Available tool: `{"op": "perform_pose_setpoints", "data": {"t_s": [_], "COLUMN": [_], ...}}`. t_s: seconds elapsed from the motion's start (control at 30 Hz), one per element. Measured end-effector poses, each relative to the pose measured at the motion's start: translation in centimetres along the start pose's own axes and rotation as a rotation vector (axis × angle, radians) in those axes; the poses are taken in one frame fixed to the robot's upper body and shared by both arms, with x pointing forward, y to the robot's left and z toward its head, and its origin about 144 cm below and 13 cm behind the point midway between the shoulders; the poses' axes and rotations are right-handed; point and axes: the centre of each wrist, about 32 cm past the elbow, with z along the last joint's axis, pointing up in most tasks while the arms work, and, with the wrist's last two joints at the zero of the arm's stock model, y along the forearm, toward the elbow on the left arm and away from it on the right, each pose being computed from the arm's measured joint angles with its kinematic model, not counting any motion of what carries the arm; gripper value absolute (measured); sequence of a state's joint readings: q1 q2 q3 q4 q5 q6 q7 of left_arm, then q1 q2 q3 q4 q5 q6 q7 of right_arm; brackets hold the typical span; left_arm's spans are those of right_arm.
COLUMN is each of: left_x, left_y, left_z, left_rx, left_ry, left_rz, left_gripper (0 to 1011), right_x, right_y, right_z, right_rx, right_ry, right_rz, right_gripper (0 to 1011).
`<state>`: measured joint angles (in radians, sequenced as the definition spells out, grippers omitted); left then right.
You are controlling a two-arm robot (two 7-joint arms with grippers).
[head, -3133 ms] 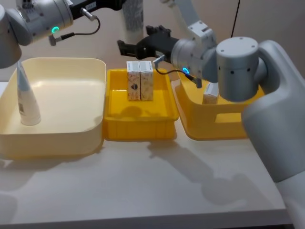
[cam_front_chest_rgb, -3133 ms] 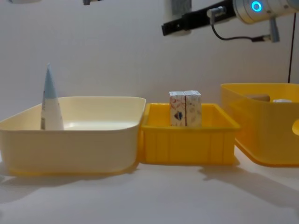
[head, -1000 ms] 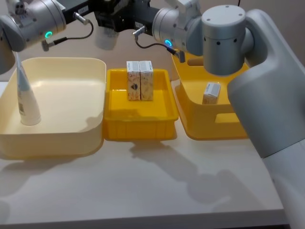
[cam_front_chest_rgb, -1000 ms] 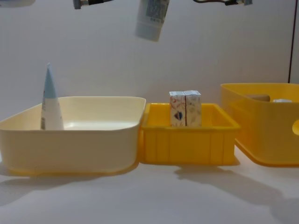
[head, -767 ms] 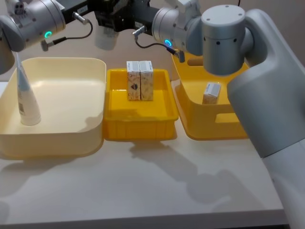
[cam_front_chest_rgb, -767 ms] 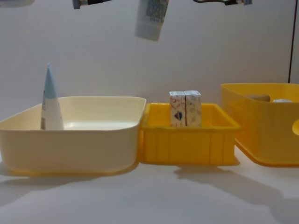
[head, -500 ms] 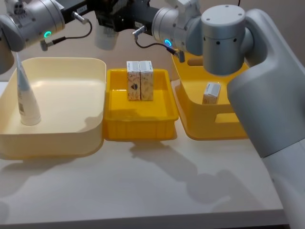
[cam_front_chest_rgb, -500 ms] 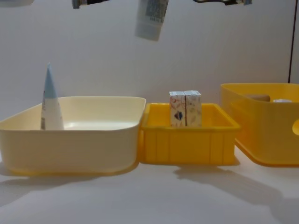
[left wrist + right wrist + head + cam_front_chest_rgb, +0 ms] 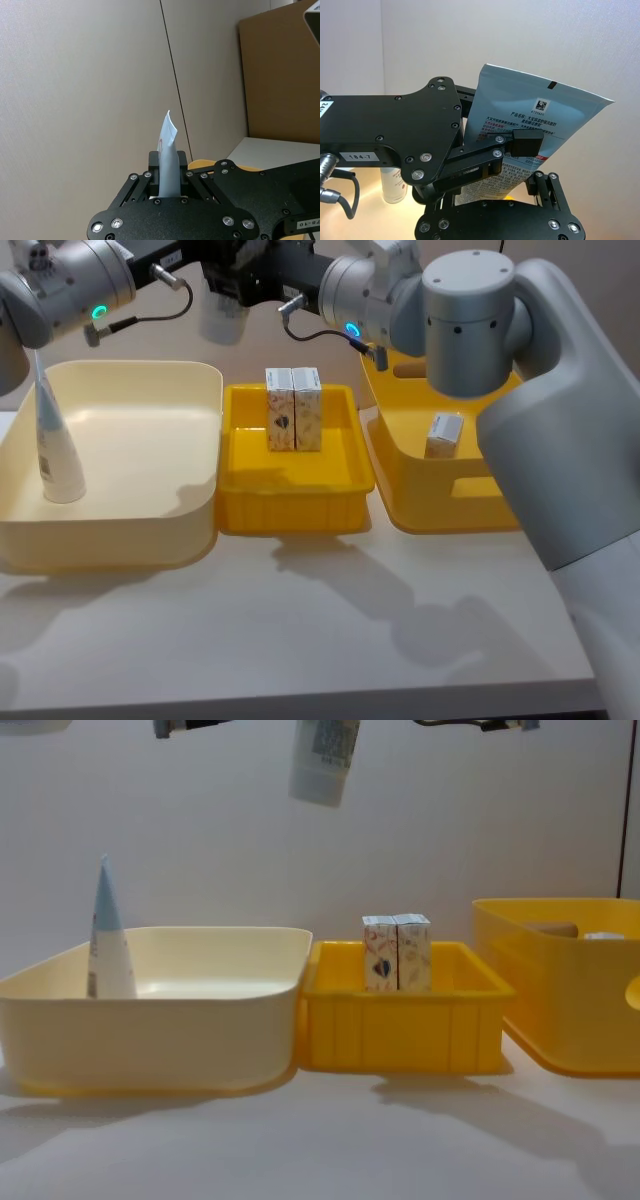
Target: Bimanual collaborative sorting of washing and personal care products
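Note:
High above the bins hangs a pale blue-and-white tube (image 9: 222, 322) (image 9: 325, 760), cap end down and slightly tilted. My left gripper (image 9: 218, 275) (image 9: 168, 172) is shut on its flat upper part (image 9: 168, 145). My right gripper (image 9: 245, 282) meets the same tube (image 9: 540, 120) from the other side. A second tube (image 9: 50, 440) (image 9: 107, 935) stands upright in the cream bin (image 9: 150, 535). Two patterned boxes (image 9: 293, 410) (image 9: 396, 952) stand side by side in the small yellow bin (image 9: 290, 515).
A larger yellow bin (image 9: 450, 508) at the right holds another small box (image 9: 443, 433). The three bins stand in a row along the back of the white table (image 9: 300, 630), close to the wall. The table's front half lies bare.
3.1 s ago my left gripper alone carried the tube above the small yellow bin. My right gripper has since moved left to meet my left gripper. Over the last second nothing visibly moves.

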<state>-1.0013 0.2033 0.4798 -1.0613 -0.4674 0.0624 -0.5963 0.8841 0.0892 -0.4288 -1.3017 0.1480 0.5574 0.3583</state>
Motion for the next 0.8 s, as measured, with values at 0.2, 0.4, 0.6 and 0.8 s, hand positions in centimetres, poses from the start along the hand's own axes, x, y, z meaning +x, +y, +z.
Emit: {"op": "perform_pose_setpoints", "data": {"t_s": [0.2,0.4,0.6,0.8], "left_x": [0.0,0.0,0.0,0.0], "left_y": [0.01,0.01,0.01,0.01], "left_z": [0.02,0.03,0.03,0.03], "left_rx": [0.0,-0.001,-0.001,-0.001], "left_ry": [-0.001,-0.001,-0.001,-0.001], "left_rz": [0.001,0.001,0.001,0.001], "left_gripper": [195,195,195,195], "right_x": [0.0,0.0,-0.01,-0.01], "right_y": [0.0,0.0,0.0,0.0], "right_z": [0.0,0.0,0.0,0.0], "right_rx": [0.0,0.0,0.0,0.0], "right_ry": [0.0,0.0,0.0,0.0], "right_rz": [0.0,0.0,0.0,0.0], "right_gripper": [663,635,604,599]}}
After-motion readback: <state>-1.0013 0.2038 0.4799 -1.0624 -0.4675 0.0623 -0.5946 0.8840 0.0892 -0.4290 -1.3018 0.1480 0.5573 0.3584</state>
